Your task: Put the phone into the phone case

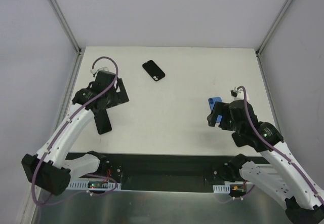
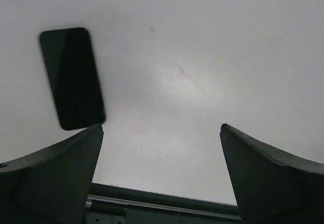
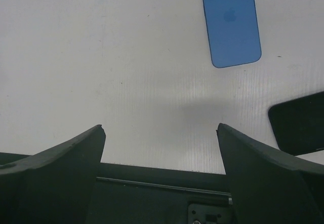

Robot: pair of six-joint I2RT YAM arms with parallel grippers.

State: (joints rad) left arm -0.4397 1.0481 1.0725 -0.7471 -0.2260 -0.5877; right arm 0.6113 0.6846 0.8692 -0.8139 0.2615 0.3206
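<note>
The phone (image 3: pixel 232 24) is laid blue back up on the table (image 1: pixel 177 117), at its right side, near the right pincer (image 3: pixel 161 126), whose jaws are spread wide with nothing gripped. The phone case (image 1: pixel 153 70) is seen well apart, at the far middle. The left pincer (image 2: pixel 161 127) is likewise held spread and empty, near a glossy black slab (image 2: pixel 72 77).

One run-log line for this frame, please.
stage: pre-grasp | left gripper: open, empty | right gripper: open, empty, near phone | phone: blue back up, on table | phone case: far centre, empty
</note>
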